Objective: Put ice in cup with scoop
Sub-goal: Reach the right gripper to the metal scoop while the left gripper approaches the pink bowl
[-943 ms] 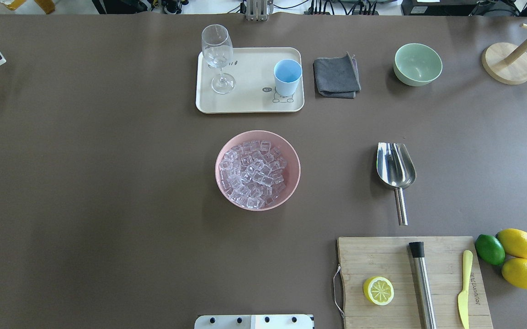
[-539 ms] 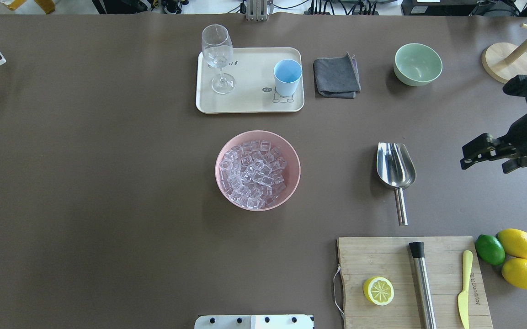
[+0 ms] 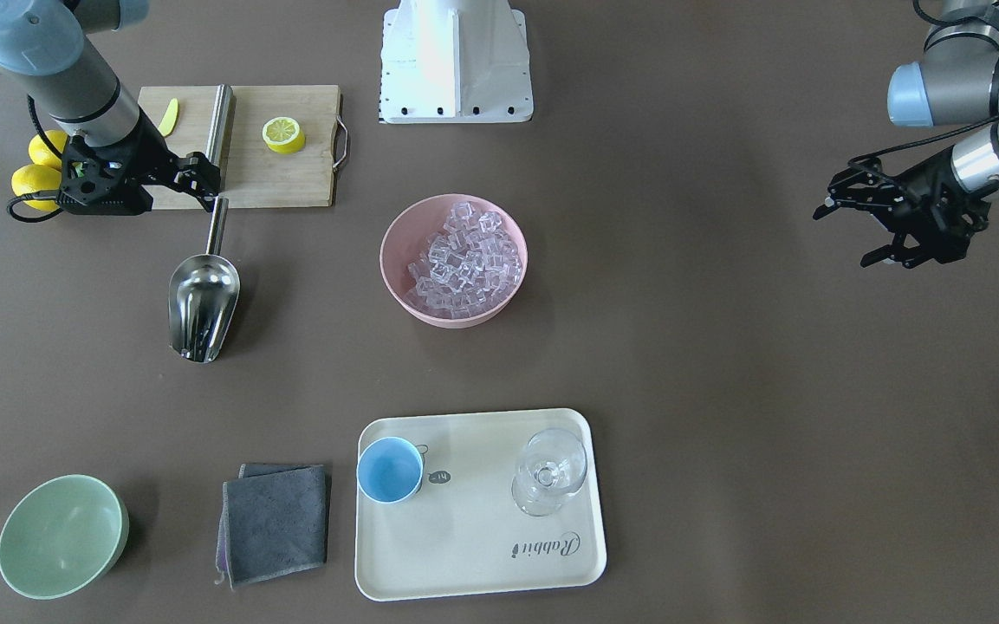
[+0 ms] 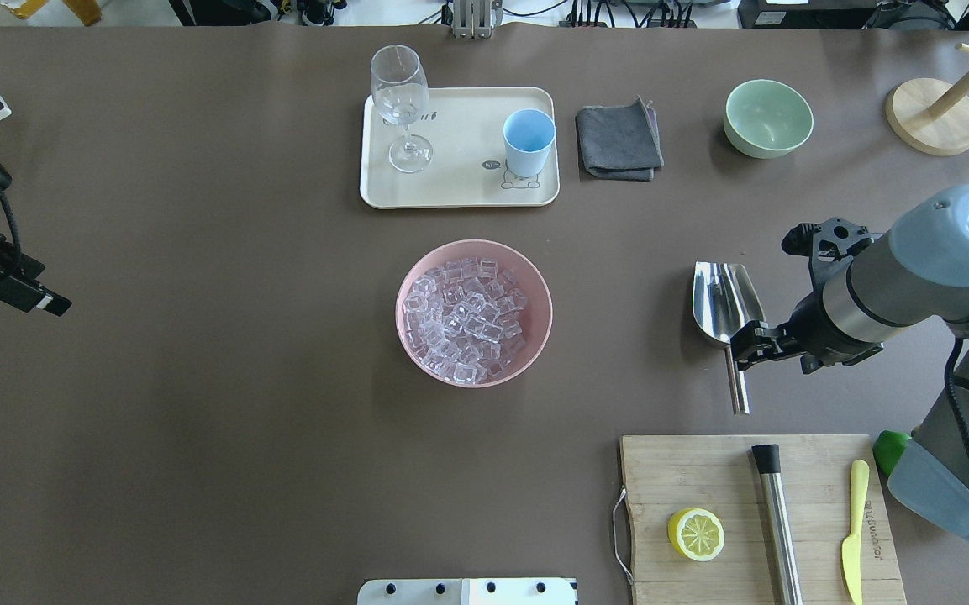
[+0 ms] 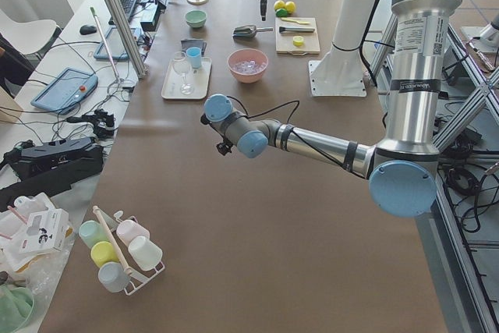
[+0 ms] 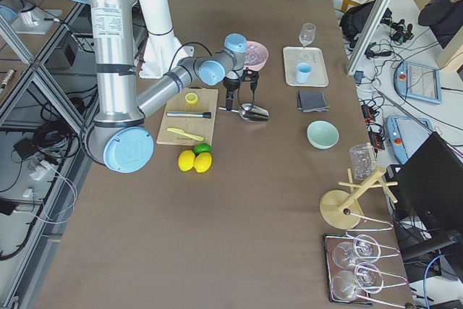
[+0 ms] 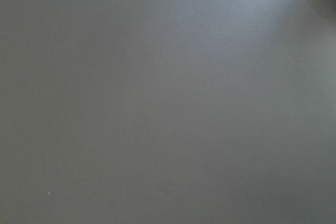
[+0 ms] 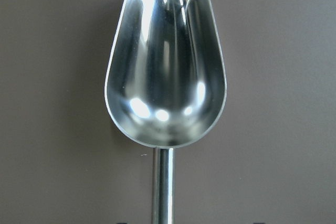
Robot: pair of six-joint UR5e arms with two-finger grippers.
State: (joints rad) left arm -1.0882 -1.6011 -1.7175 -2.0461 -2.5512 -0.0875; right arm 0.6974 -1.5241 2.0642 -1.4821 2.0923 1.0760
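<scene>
Brown worktop (image 4: pixel 198 378) all round; my right fingers (image 4: pixel 751 340), spread, have just swung in right of the pink bowl (image 4: pixel 534 336) and hang over the handle of the scoop (image 4: pixel 728 307), so closing comes next. Ice (image 4: pixel 463 319) sits in that bowl, unscooped.

Seen from overhead, the right arm (image 4: pixel 921 269) hides the lemons (image 3: pixel 29 180) and leaves only a sliver of the lime (image 4: pixel 887 449). The cutting board (image 4: pixel 703 470), steel rod (image 4: pixel 778 521) and yellow knife (image 4: pixel 854 521) run off the bottom edge. The right gripper (image 4: pixel 743 349) covers the point where the scoop (image 4: pixel 724 298) narrows to its handle, and in the right wrist view that handle is cut off at the bottom. The left gripper (image 3: pixel 844 234) is clipped by the overhead view's left edge. From the left end, the ice (image 5: pixel 248 66) is a pale blur. The left wrist view shows only featureless bench (image 7: pixel 168 98).
</scene>
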